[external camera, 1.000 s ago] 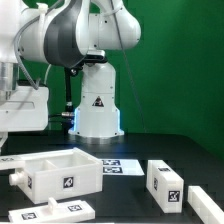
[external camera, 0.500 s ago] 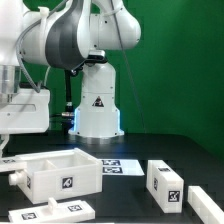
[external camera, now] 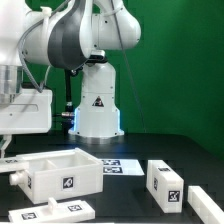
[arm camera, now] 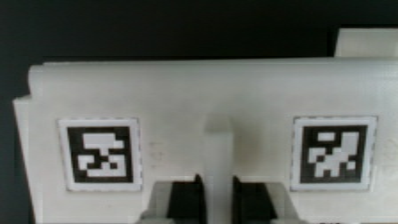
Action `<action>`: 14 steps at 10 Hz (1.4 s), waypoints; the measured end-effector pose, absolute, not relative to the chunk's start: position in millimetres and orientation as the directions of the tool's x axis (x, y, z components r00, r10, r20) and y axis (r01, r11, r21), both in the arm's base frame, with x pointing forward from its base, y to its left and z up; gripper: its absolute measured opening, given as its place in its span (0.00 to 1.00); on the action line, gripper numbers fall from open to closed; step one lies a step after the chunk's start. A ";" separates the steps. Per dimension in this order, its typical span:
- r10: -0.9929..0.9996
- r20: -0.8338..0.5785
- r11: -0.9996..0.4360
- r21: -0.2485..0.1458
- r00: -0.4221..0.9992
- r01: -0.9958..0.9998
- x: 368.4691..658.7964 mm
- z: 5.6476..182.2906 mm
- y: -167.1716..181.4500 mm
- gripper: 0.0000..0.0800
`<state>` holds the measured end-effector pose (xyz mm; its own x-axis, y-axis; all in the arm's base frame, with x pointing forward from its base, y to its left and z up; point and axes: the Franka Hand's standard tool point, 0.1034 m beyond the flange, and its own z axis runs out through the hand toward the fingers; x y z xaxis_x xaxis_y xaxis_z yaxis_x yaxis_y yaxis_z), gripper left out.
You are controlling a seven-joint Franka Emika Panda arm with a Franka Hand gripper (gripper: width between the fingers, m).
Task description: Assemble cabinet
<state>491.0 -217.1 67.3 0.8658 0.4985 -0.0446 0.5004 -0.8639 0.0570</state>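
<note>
A white cabinet part with two black-and-white tags fills the wrist view, very close under my gripper. The jaws are shut, with only a thin pale strip between the dark fingertips. They seem to pinch something thin. In the exterior view the open white cabinet box stands on the black table. My hand hangs over the box's left end, its fingers cut off by the frame's edge.
The marker board lies flat behind the box. A tagged white block and another part sit at the exterior view's right. A flat tagged panel lies at the front. The robot base stands behind.
The hand has drifted slightly at the exterior view's left. The box and loose parts have not moved. The jaws stay shut.
</note>
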 end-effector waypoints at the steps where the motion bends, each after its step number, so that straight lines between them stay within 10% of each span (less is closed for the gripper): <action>1: 0.499 -0.045 -0.864 0.057 0.865 0.501 491.1 67.4 -217.1 0.08; 14: 0.439 -0.033 -0.896 0.061 0.898 0.440 483.9 67.6 -217.6 0.08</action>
<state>483.9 -217.6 67.6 0.8979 0.4390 -0.0325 0.4402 -0.8958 0.0610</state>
